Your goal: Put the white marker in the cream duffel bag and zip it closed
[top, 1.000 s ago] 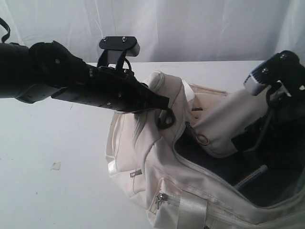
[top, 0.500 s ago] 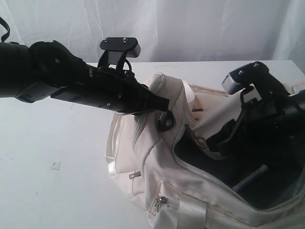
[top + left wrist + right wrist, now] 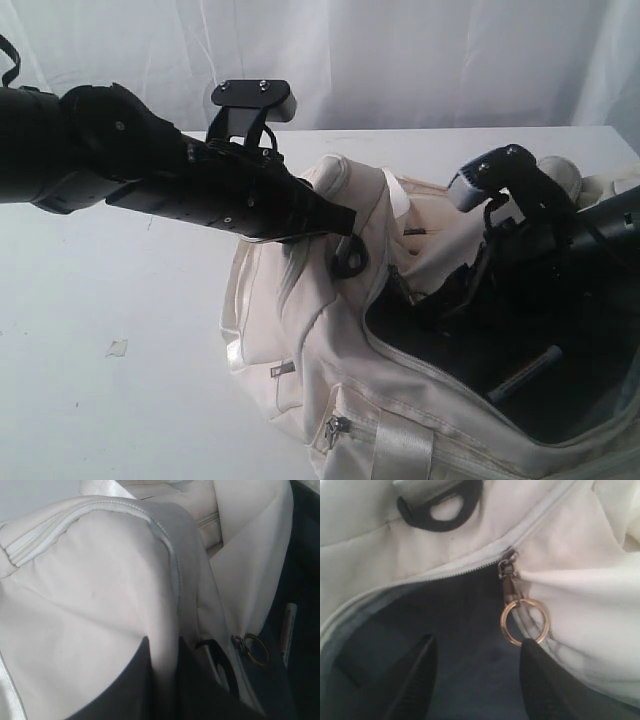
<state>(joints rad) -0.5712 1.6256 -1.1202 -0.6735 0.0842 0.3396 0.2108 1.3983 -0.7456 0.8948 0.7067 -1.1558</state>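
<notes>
1. Nearest you, the cream duffel bag [image 3: 300, 340] lies on the right side of the counter [image 3: 100, 300]. Its near wall runs off the view's near edge, and its top opening gapes with the flap thrown back.
2. Inside, on the dark lining, the white marker [image 3: 522, 375] lies slantwise, well below the rim. Judge the first half of the task done.
3. Over the opening hangs the right end effector [image 3: 475, 680], released, with its jaws apart and nothing between them. The brass zipper pull ring [image 3: 524, 621] sits at one fingertip [image 3: 535, 655]; whether it touches cannot be told.
4. Farther back, the left end effector [image 3: 164, 647] is clenched on a fold of the bag's fabric at its far-left end. It sits just above a black strap ring [image 3: 350, 255].
5. Remaining, as a judgement: the zipper stands unclosed. You have yet to take the pull ring and draw it along the curved track, with the left-hand hold bracing the fabric against the pull.
</notes>
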